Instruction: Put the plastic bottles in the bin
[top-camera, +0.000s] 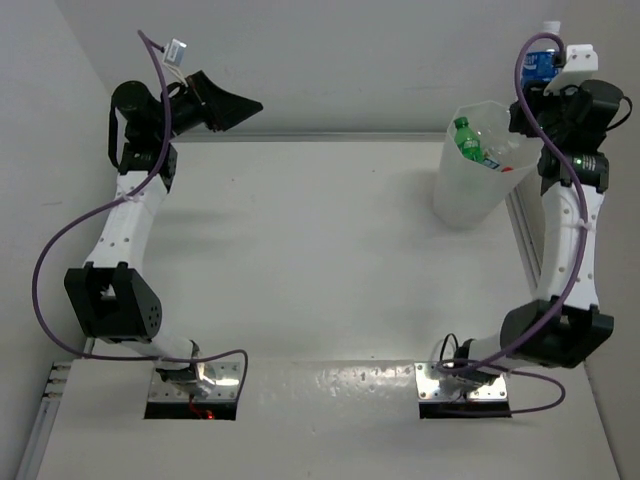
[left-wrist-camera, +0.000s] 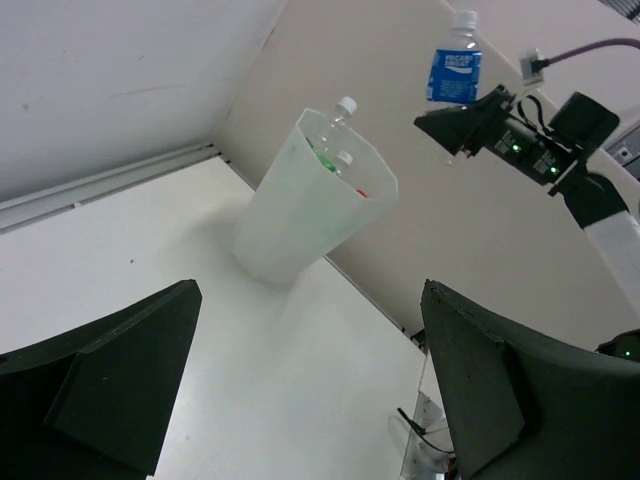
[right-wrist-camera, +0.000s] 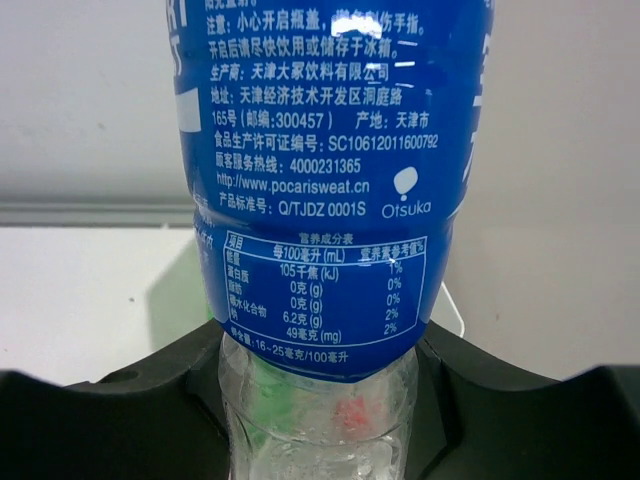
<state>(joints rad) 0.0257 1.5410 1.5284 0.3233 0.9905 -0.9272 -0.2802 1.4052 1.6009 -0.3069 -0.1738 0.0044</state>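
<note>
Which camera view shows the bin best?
The left wrist view: the bin stands whole there, rim to base. The top external view shows it from above, its right edge behind the right arm. The right wrist view is filled by the blue-labelled bottle, so the bin is unclear.

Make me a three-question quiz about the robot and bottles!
1. Where does the bin stand? A) far right of the table B) near left corner C) middle
2. What colour is the label on the bottle in the right gripper? A) red B) blue C) grey
3. How is the left gripper? A) open, empty B) shut on a bottle C) inside the bin
Answers: 1 A, top view shows it far right. 2 B, the label shows blue. 3 A, its jaws stand apart, nothing between.
</note>
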